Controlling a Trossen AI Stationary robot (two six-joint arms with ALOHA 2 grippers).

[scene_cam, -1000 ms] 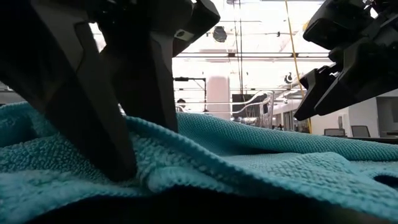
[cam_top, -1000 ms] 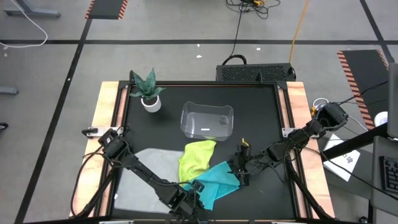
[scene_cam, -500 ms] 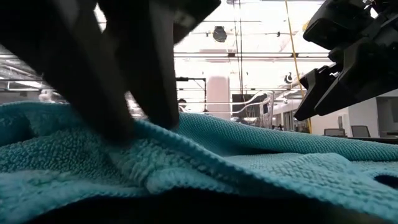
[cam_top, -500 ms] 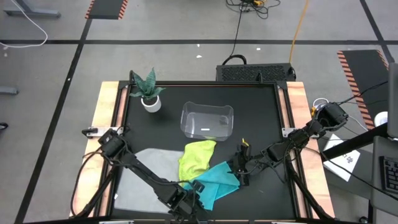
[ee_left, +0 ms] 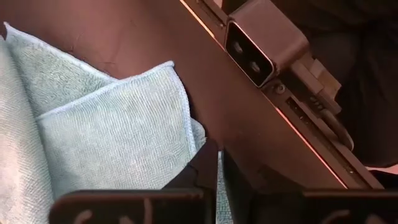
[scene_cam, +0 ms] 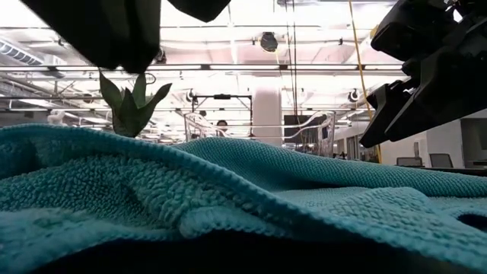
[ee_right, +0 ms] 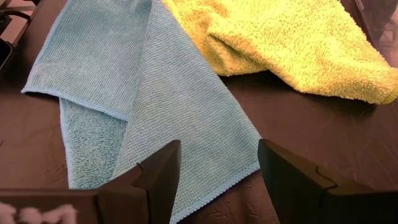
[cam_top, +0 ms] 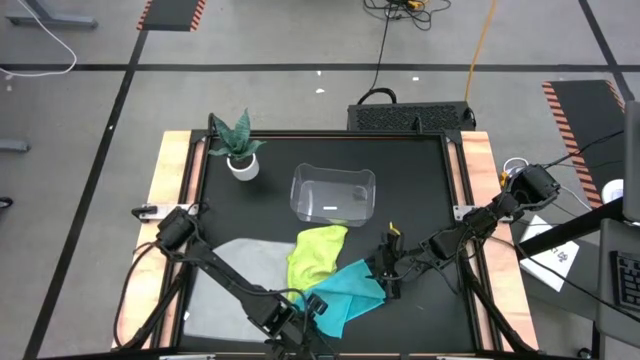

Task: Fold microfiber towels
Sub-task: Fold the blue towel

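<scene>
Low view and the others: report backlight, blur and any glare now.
Low view: bright ceiling lights silhouette the left gripper and right gripper; the nearest teal towel pile is soft. Left wrist view: its fingers blurred and dark. High view: clear plastic bin shows a small glare streak.
</scene>
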